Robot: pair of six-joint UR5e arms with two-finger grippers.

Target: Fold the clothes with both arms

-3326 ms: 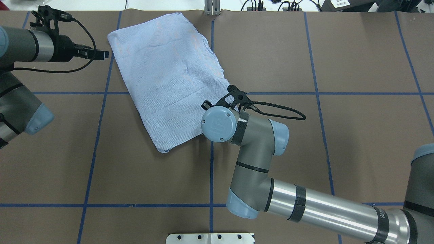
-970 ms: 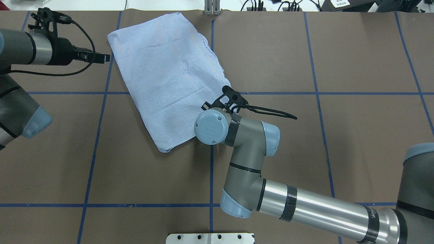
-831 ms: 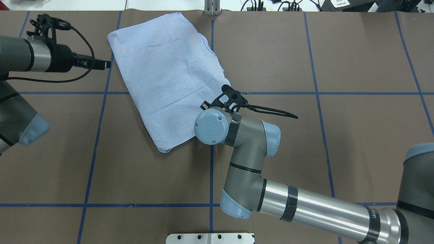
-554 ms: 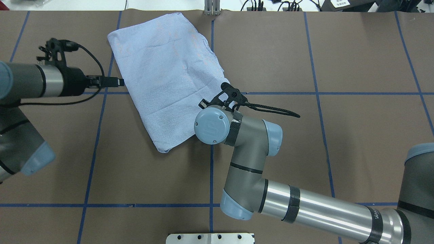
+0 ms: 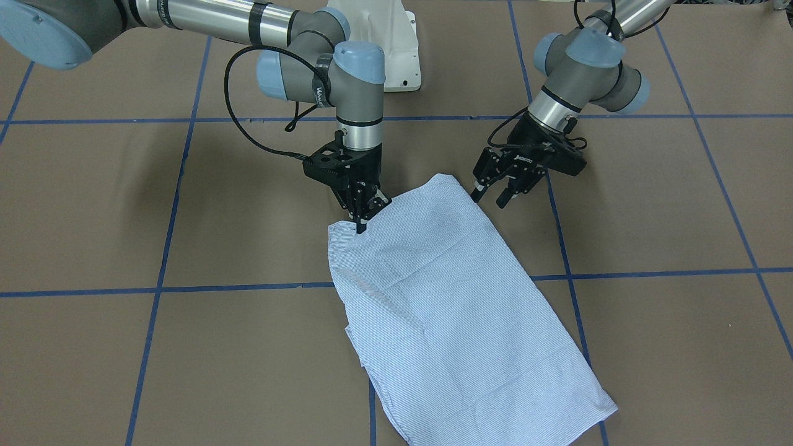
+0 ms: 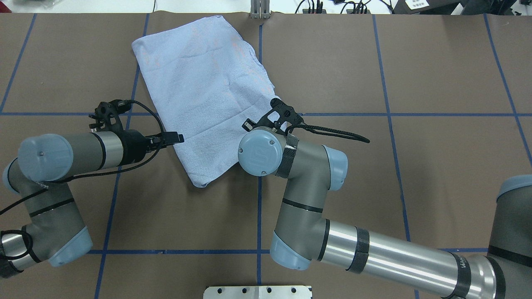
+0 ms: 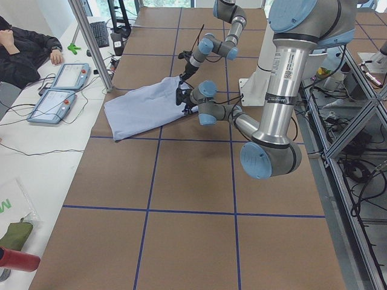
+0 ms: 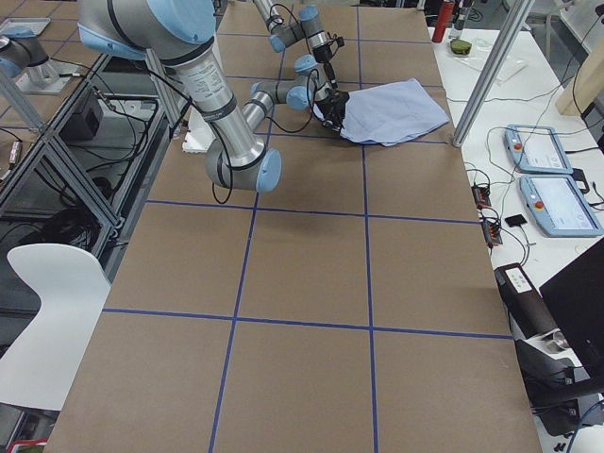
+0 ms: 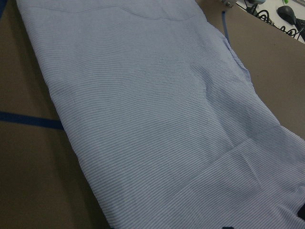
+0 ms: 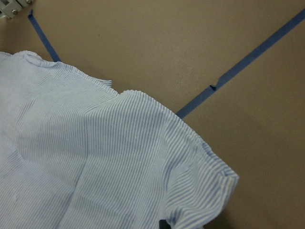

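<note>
The clothes are one light blue striped shirt (image 6: 203, 91), folded into a long rectangle that lies slantwise on the brown table (image 5: 452, 310). My right gripper (image 5: 362, 223) slants down at the shirt's corner nearest the robot, its fingers pinched together on the edge there. In the overhead view its own wrist hides it. My left gripper (image 5: 487, 200) stands open beside the shirt's other near corner, its fingertips (image 6: 179, 137) above the cloth's edge. The shirt (image 9: 152, 109) fills the left wrist view, and its corner (image 10: 95, 157) shows in the right wrist view.
Blue tape lines (image 6: 259, 216) divide the table. The robot's white base (image 5: 396, 56) sits at the near edge and a metal bracket (image 6: 259, 10) at the far edge. In the exterior left view a side table holds two pendants (image 7: 60, 90), and a person's arm (image 7: 24, 48) rests there.
My left arm swung from the shirt's far left corner back toward the robot, along the left edge to the near end. The right arm only shifted slightly left.
</note>
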